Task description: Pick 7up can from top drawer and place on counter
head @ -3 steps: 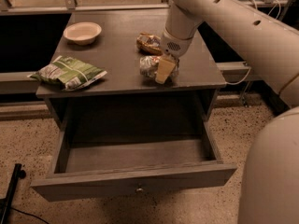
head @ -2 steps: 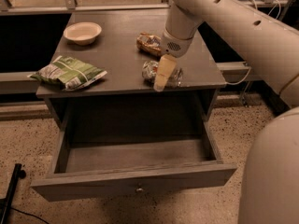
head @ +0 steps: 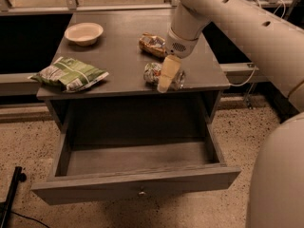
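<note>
The 7up can [head: 152, 73], silver with green marks, lies on its side on the counter [head: 118, 51] near the front right edge. My gripper [head: 166, 78] hangs from the cream arm straight over the can's middle and covers part of it. The can appears to rest on the counter top. The top drawer [head: 137, 184] is pulled fully out below, its inside is bare, and its small round knob [head: 141, 192] shows on the front panel.
A brownish-orange snack bag lies on the counter just behind the 7up can. A green chip bag [head: 69, 73] sits at the front left and a pale bowl [head: 83, 33] at the back left. My arm's large white body fills the right side.
The gripper over the can has not shifted. The can now shows on both sides of the gripper. The drawer has not moved.
</note>
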`<move>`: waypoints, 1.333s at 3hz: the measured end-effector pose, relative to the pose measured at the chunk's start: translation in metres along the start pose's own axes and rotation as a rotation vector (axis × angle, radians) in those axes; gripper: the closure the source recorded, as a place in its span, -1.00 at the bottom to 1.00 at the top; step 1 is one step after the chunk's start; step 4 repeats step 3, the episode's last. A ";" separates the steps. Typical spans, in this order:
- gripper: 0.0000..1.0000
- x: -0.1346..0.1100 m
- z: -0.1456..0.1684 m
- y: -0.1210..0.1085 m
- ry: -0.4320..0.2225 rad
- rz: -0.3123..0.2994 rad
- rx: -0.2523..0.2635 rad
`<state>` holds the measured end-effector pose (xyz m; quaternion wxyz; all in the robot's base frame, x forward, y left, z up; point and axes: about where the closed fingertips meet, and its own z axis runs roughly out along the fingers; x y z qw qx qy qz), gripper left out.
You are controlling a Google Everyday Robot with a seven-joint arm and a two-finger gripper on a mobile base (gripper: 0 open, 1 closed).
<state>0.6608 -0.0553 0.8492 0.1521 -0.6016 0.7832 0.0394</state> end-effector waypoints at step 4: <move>-1.00 0.020 -0.069 0.015 -0.066 -0.156 0.325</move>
